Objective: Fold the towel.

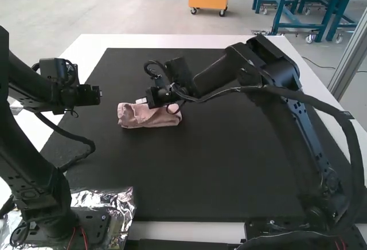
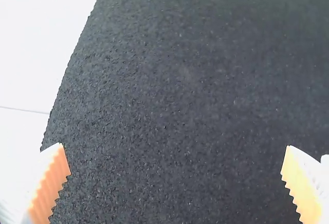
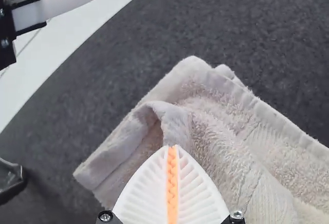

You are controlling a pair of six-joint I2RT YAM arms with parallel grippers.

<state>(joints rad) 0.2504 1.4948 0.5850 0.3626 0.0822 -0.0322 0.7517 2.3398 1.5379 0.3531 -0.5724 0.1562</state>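
One pink towel [image 1: 155,117] lies on the dark mat [image 1: 229,175] which covers most of the surface [image 1: 172,40]. Its place is in the far half, nearer to the left edge of the surface than to the right edge. In the high view it makes a compact, uneven bundle, longer from left to right than from far to near. In the right wrist view it shows several layers, with a straight hem along one side and a soft fold standing up beside the fingertips.

The right claw [image 1: 140,101] is at the far side of the towel, towards its left end. The right arm [image 1: 223,72] stands by the near right corner of the surface and reaches over the mat. In its wrist view this claw [image 3: 172,147] is narrow: the two white, ribbed fingers are together, with their orange pads face to face. The tips are at the fold, but it is hard to say whether some cloth is pinched between them.

The left claw [image 1: 97,94] is above the surface near its left edge, apart from the towel. In its own wrist view this claw [image 2: 175,146] is wide, with a large space between the fingers and nothing held. Under it one can see the mat and the white border of the surface. The left arm [image 1: 34,175] stands at the near left corner, where a shiny foil sheet [image 1: 120,201] lies around its base.
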